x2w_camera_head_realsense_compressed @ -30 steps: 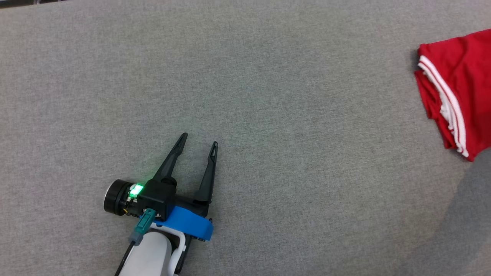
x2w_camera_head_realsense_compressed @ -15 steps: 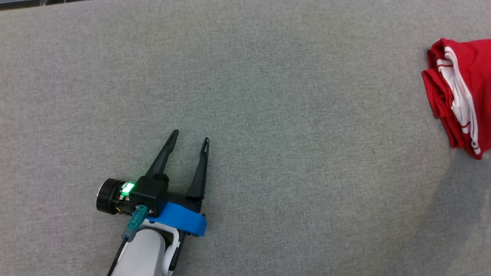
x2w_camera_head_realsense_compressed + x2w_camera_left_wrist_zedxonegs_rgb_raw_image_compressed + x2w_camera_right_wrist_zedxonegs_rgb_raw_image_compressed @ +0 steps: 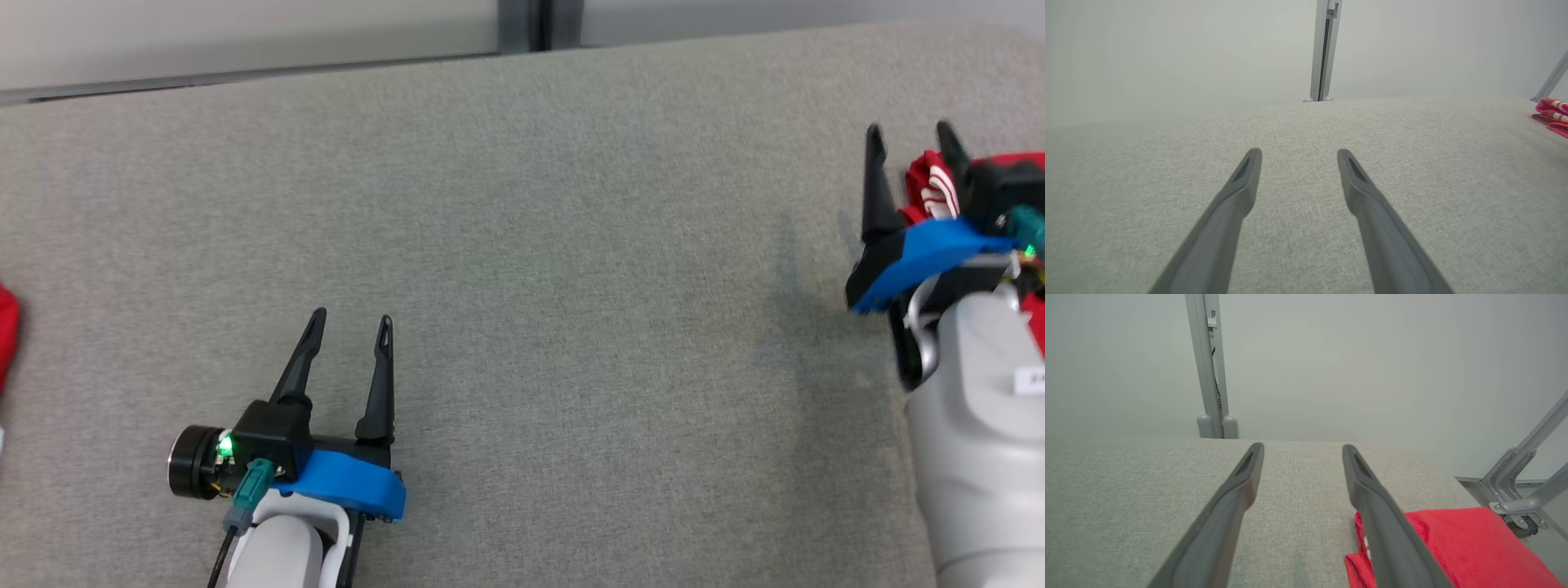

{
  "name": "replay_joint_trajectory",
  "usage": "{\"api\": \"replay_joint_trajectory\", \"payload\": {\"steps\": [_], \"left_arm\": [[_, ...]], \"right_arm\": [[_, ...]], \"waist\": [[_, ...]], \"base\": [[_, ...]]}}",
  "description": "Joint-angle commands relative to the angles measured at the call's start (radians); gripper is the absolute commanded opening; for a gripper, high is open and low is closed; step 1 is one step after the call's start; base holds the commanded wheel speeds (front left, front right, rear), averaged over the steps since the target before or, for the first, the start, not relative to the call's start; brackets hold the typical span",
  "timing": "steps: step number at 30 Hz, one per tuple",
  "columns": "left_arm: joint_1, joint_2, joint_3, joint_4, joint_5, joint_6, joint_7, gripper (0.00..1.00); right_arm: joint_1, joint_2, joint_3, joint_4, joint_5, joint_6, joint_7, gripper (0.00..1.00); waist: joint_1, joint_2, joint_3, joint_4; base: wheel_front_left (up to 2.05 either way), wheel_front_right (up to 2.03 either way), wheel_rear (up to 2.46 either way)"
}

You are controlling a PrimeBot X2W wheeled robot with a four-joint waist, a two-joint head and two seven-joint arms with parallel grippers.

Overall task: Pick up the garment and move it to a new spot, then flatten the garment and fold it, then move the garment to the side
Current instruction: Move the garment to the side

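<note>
Since the earlier picture, the head camera has tipped up, so the pale wall (image 3: 245, 41) is now showing behind the grey table (image 3: 571, 245). Also new, the right gripper (image 3: 909, 129) is sitting at the right side of the head view, over the red garment (image 3: 929, 181).

That gripper's two dark fingers are standing wide apart and are holding nothing. From the right wrist camera, the right gripper (image 3: 1302, 446) is pointing across the table toward a grey post (image 3: 1208, 367). The garment (image 3: 1474, 547) is lying on the table beside and under one finger, near the table's far right end. It is red with white stripes and is lying folded. I cannot tell if that finger is touching it. Grey metal legs (image 3: 1527, 473) are standing past the table's corner.

The left gripper (image 3: 352, 317) is hanging over bare table at the lower left, well apart from the garment. Its fingers are spread wide too, with nothing between them. From the left wrist camera, the left gripper (image 3: 1299, 152) is pointing at the post (image 3: 1325, 49), and the garment (image 3: 1551, 116) is peeking in at the far right edge.
</note>
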Motion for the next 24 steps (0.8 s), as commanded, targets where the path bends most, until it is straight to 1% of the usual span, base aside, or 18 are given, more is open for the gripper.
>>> {"api": "replay_joint_trajectory", "payload": {"steps": [1,4,8,15,18,24], "left_arm": [[0.012,0.0,0.008,0.005,-0.007,0.01,0.0,1.0],[0.026,0.0,0.027,0.018,-0.016,0.025,0.0,1.0],[0.046,0.0,0.059,0.047,-0.013,0.034,0.0,1.0],[0.095,0.0,0.109,0.086,-0.028,0.046,0.0,1.0],[0.118,0.0,0.12,0.097,-0.042,0.051,0.0,1.0],[0.159,0.0,0.122,0.103,-0.052,0.057,0.0,1.0]], "right_arm": [[0.045,0.008,0.038,-0.036,0.042,-0.001,-0.002,1.0],[0.155,0.026,0.102,-0.104,0.141,-0.001,-0.002,1.0],[0.287,0.042,0.15,-0.174,0.224,-0.001,-0.002,1.0],[0.456,0.045,0.257,-0.203,0.311,-0.001,-0.002,1.0],[0.5,0.045,0.295,-0.217,0.335,-0.001,-0.002,1.0],[0.548,0.045,0.331,-0.241,0.351,-0.001,-0.002,1.0]], "waist": [[0.0001,0.0,-0.017,0.007],[0.0001,0.0,-0.05,0.024],[0.0001,0.0,-0.095,0.041],[0.0001,0.0,-0.168,0.056],[0.0001,0.0,-0.195,0.055],[0.0001,0.0,-0.233,0.056]], "base": [[0.0,0.0,0.0],[0.0,0.0,0.0],[0.0,0.0,0.0],[0.0,0.0,0.0],[0.0,0.0,0.0],[0.0,0.0,0.0]]}}
